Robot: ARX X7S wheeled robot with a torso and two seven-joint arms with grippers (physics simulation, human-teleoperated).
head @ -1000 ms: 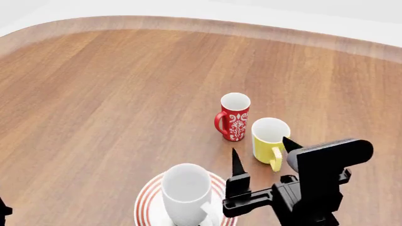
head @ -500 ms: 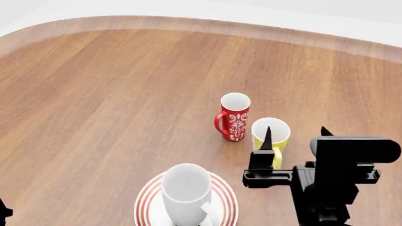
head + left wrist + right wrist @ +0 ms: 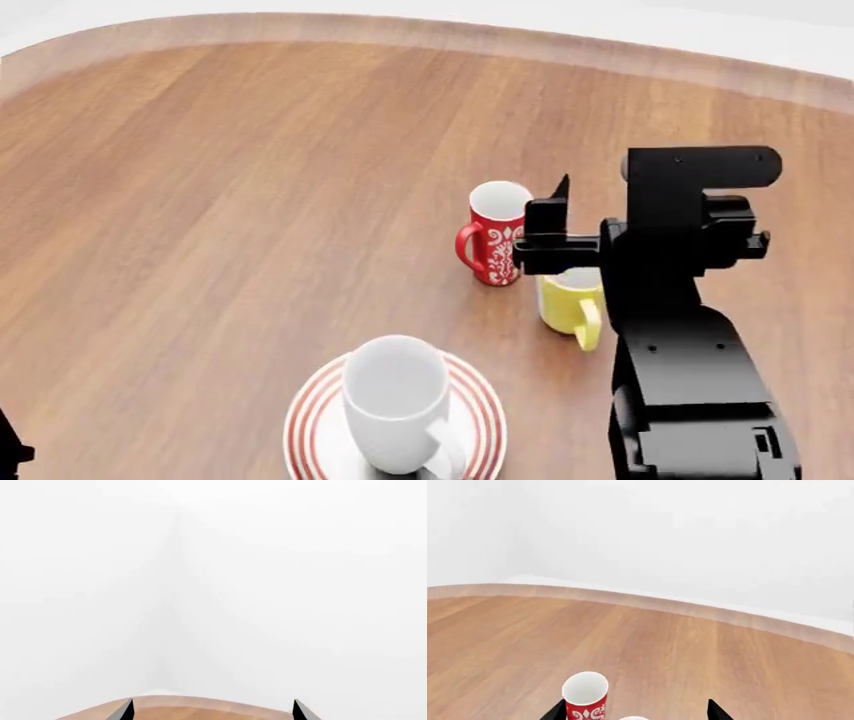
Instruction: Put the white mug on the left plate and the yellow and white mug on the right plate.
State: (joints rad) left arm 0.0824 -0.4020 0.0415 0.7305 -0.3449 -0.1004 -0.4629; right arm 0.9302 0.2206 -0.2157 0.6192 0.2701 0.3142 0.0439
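The large white mug (image 3: pixel 394 398) stands upright on a red-ringed plate (image 3: pixel 310 428) at the near edge in the head view. The other plate is out of view. The yellow and white mug (image 3: pixel 571 300) stands on the table right of the plate, partly hidden by my right arm; only a sliver of its rim (image 3: pixel 634 718) shows in the right wrist view. My right gripper (image 3: pixel 607 195) is open and empty, raised above that mug, and also shows in the right wrist view (image 3: pixel 635 711). My left gripper (image 3: pixel 211 712) is open and empty, facing a white wall.
A red mug with a white floral pattern (image 3: pixel 497 243) stands just left of the yellow mug, close to my right gripper's left finger; it also shows in the right wrist view (image 3: pixel 585 697). The wooden table (image 3: pixel 240 180) has a curved far edge.
My right gripper has moved from beside the plate, to the right and away from me, and now sits above the yellow mug. The mugs have not moved.
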